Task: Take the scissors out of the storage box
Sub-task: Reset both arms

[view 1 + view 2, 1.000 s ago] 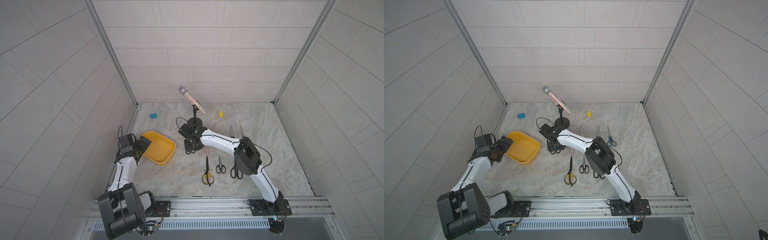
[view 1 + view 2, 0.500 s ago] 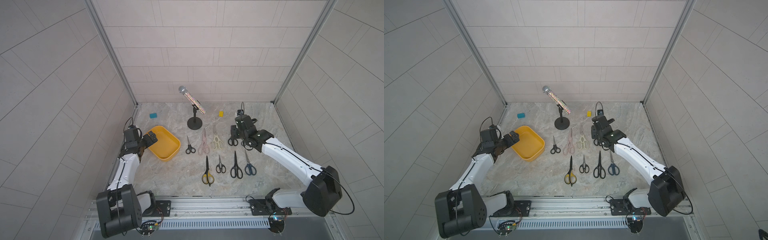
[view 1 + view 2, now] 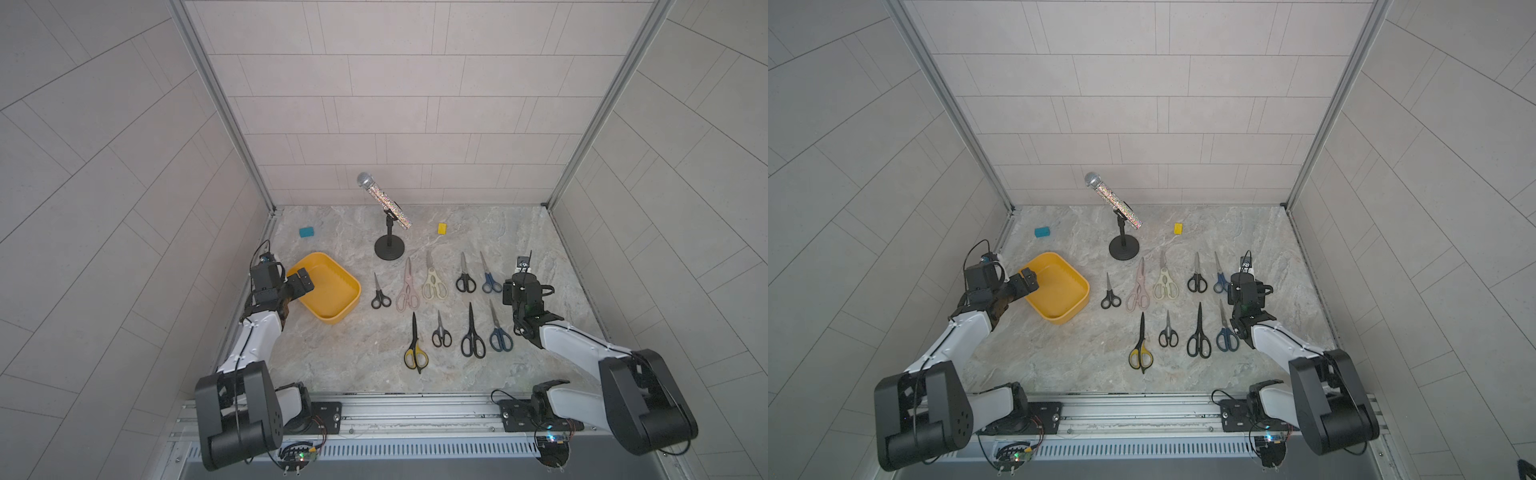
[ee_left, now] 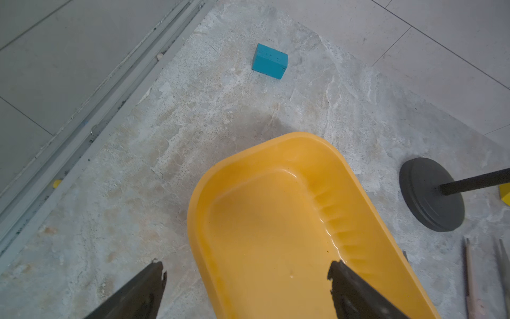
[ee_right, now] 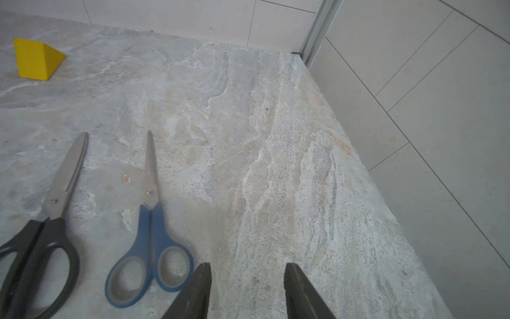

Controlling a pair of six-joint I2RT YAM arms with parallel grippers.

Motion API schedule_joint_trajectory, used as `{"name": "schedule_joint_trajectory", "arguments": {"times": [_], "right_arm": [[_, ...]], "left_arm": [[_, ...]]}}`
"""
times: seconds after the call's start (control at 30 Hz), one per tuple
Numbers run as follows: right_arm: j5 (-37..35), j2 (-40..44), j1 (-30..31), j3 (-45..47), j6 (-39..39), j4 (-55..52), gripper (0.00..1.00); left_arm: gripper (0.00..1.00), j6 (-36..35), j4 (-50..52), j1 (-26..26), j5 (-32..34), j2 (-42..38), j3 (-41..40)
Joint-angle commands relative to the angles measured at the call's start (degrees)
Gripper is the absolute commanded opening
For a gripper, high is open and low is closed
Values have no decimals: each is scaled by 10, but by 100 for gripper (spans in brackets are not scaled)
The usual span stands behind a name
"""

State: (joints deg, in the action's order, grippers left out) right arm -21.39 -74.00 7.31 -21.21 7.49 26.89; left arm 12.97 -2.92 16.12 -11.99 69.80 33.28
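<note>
The storage box [image 3: 328, 291], a shallow yellow tub with rounded corners, is seen empty and set at an angle on the surface [image 3: 365, 365]. Beside it, the scissors [image 3: 431, 274] are laid flat in two rows, all shut, tips pointed to the far side. Five lie behind: black, pale pink, cream, black, blue. Four lie in front: yellow-and-black, black, black, blue.

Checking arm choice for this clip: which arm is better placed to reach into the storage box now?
Left. The left gripper hangs open at the rim of the storage box, one finger over its inside. The right gripper is across the table beside the blue scissors. The box looks empty, though.
</note>
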Motion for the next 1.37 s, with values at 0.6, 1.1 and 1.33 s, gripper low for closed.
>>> {"name": "schedule_joint_trajectory", "arguments": {"times": [0.6,1.1,1.33], "right_arm": [[50,-159,-43,7,-26,289,100],[54,-162,-43,2,-26,281,100],[60,-158,-46,7,-28,286,100]], "left_arm": [[100,-115,-475,-157,148,112,-143],[100,-119,-591,-174,186,195,-161],[100,-107,-573,-174,221,201,-152]]}}
